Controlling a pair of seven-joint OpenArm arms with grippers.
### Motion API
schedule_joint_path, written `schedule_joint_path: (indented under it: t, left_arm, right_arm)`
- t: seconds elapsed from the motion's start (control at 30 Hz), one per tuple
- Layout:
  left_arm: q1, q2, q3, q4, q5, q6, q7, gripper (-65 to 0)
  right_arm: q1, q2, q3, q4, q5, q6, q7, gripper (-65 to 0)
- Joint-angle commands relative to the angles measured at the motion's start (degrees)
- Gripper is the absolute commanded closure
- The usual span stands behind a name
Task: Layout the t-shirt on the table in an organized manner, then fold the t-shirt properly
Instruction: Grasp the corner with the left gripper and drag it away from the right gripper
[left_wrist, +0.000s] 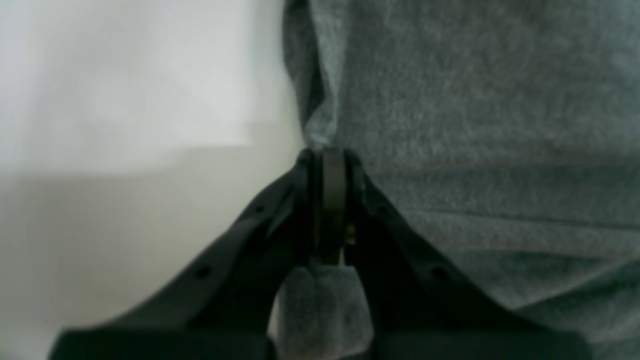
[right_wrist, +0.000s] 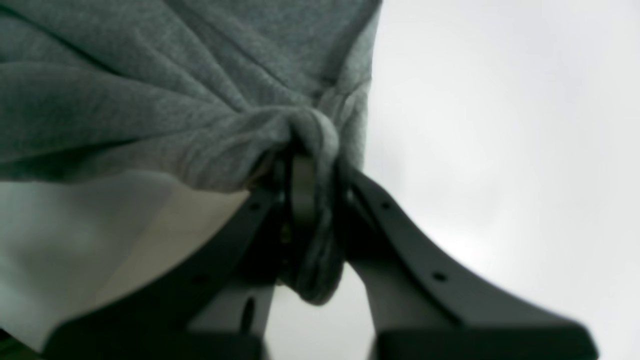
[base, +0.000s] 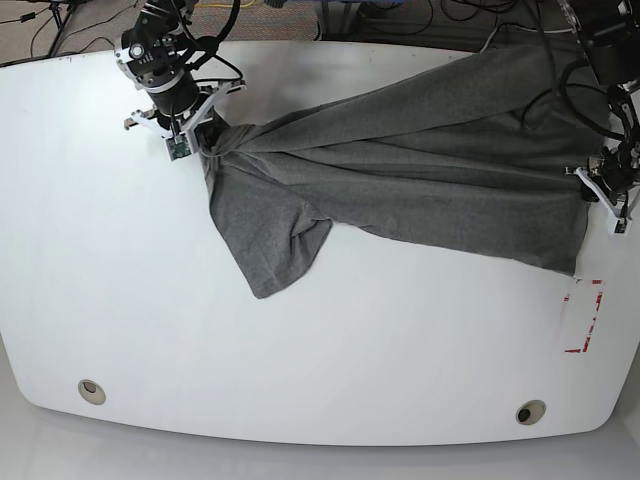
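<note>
The heather-grey t-shirt (base: 420, 170) lies stretched across the back half of the white table (base: 300, 380), pulled between both grippers, with long creases running along it. One part (base: 270, 250) spreads toward the front on the left. My right gripper (base: 205, 137) at the back left is shut on a bunched corner of the shirt (right_wrist: 240, 135), seen close in the right wrist view (right_wrist: 305, 162). My left gripper (base: 592, 188) at the right edge is shut on the shirt's edge (left_wrist: 475, 100), seen close in the left wrist view (left_wrist: 331, 155).
Two small round holes (base: 91, 390) (base: 530, 411) sit near the table's front edge. A red-and-white tape mark (base: 585, 315) lies at the right, just in front of the shirt. Cables (base: 400, 20) run behind the table's back edge.
</note>
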Motion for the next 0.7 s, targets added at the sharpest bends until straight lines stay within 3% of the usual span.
schedule_joint_path:
  t: [0.0, 0.17, 0.3, 0.43, 0.67]
  left_arm:
    - [-0.9, -1.2, -0.3, 1.9, -0.2, 0.1, 0.1, -6.9]
    - [-4.4, -0.2, -0.3, 3.2, 0.1, 0.2, 0.3, -26.1]
    - [-7.1, 0.2, -0.3, 3.1, 0.2, 0.4, 0.3, -34.9]
    - [-9.5, 0.3, -0.2, 2.5, 0.2, 1.8, 0.3, -35.6]
    - [-16.6, 0.3, 3.8, -8.0, 0.1, 2.4, 0.0, -35.7]
  right_arm:
    - [0.9, 0.2, 0.1, 1.0, 0.2, -0.3, 0.8, -3.6]
    - [1.0, 0.2, 0.0, 1.0, 0.2, -0.3, 0.8, -3.6]
    - [1.0, 0.2, 0.0, 1.0, 0.2, -0.3, 0.8, -3.6]
    - [1.0, 0.2, 0.0, 1.0, 0.2, -0.3, 0.8, -3.6]
    - [1.0, 0.2, -0.1, 0.9, 0.3, -0.3, 0.8, -3.6]
